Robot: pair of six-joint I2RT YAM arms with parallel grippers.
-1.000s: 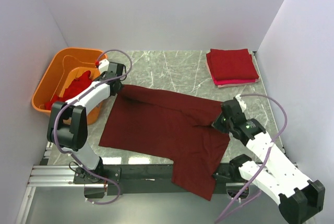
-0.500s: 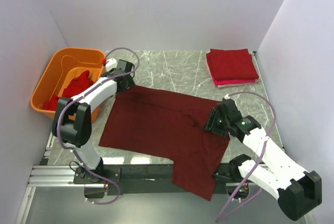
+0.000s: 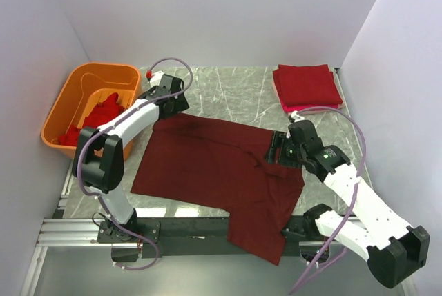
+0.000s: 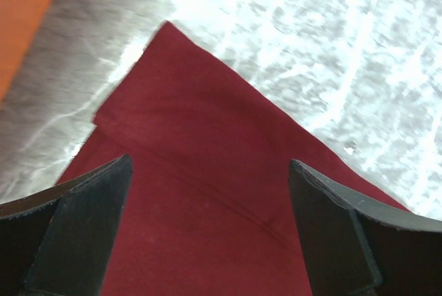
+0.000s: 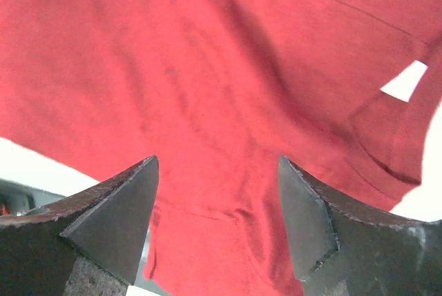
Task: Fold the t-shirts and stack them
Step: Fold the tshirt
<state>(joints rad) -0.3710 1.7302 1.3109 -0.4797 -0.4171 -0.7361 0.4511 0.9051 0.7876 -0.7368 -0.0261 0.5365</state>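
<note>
Looking down from the top view, the dark maroon t-shirt (image 3: 214, 165) lies spread flat on the tabletop (image 3: 228, 92), its long axis running from the far left down to the near right, where one part hangs over the near edge; the left pincer (image 3: 174, 106) sits right at the shirt's far-left corner and the right pincer (image 3: 276, 152) just over its right side, so each arm is nearest its own end of the cloth; a folded stack (image 3: 307, 85) of red shirts waits at the far right, well apart, and an orange tub (image 3: 59, 113) at the far left holds more red shirts (image 3: 97, 116)

Left wrist view: the left pincer (image 4: 210, 165) stands released, jaws wide with nothing between them; the shirt's pointed corner (image 4: 173, 103) lies directly ahead and below, a seam crossing between the fingers, with bare tabletop (image 4: 311, 34) beyond and the tub's edge (image 4: 21, 6) at the upper left

Right wrist view: the right pincer (image 5: 217, 161) is also parted and grasps nothing; the shirt (image 5: 207, 54) fills the view beneath it, creased, and a patch of tabletop shows at its right

My judgement is that the next fold turns on the left corner, which lies straight ahead of the left pincer's open jaws; the right side offers creased fabric near the shirt's edge
</note>
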